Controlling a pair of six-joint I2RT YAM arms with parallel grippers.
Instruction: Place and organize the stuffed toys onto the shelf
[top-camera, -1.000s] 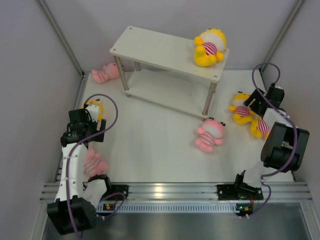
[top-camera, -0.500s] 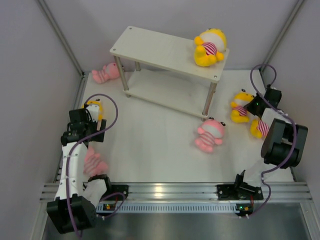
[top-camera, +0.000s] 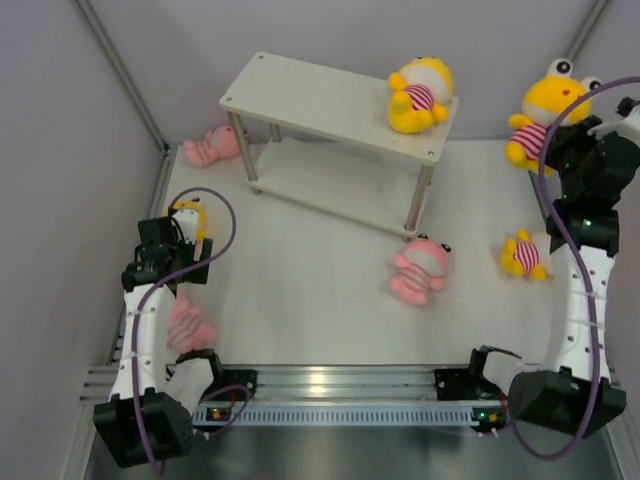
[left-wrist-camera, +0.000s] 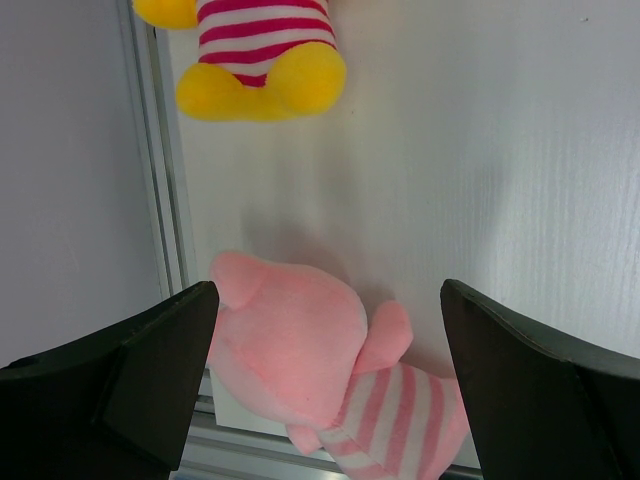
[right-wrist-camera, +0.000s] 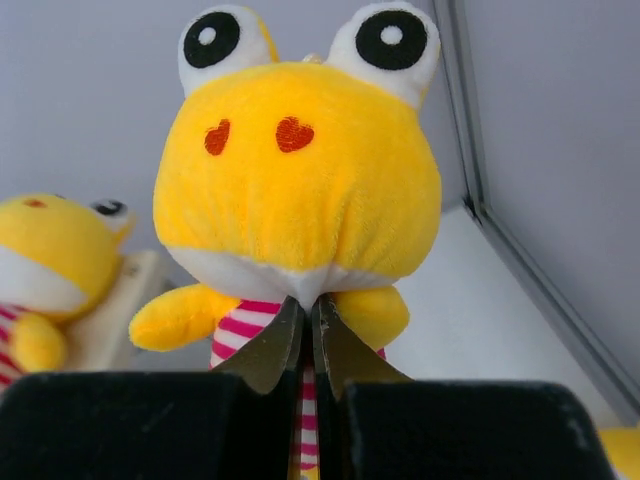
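Note:
My right gripper (right-wrist-camera: 310, 310) is shut on the white chin of a yellow stuffed toy (right-wrist-camera: 295, 170) and holds it in the air at the back right (top-camera: 545, 110), right of the shelf (top-camera: 330, 100). One yellow toy (top-camera: 420, 95) lies on the shelf's top board at its right end. Over at the left wall, my left gripper (left-wrist-camera: 330, 340) hangs open above a pink toy (left-wrist-camera: 290, 350), fingers either side and apart from it. A yellow toy (left-wrist-camera: 260, 60) lies just beyond.
More toys lie on the table: a pink one (top-camera: 420, 270) in front of the shelf's right leg, a yellow one (top-camera: 525, 255) at the right beside my right arm, a pink one (top-camera: 210, 147) to the left of the shelf's left end. Walls close in on both sides.
My right gripper closed on a yellow toy on the table at the right and lifted it up and back. The left arm has not moved.

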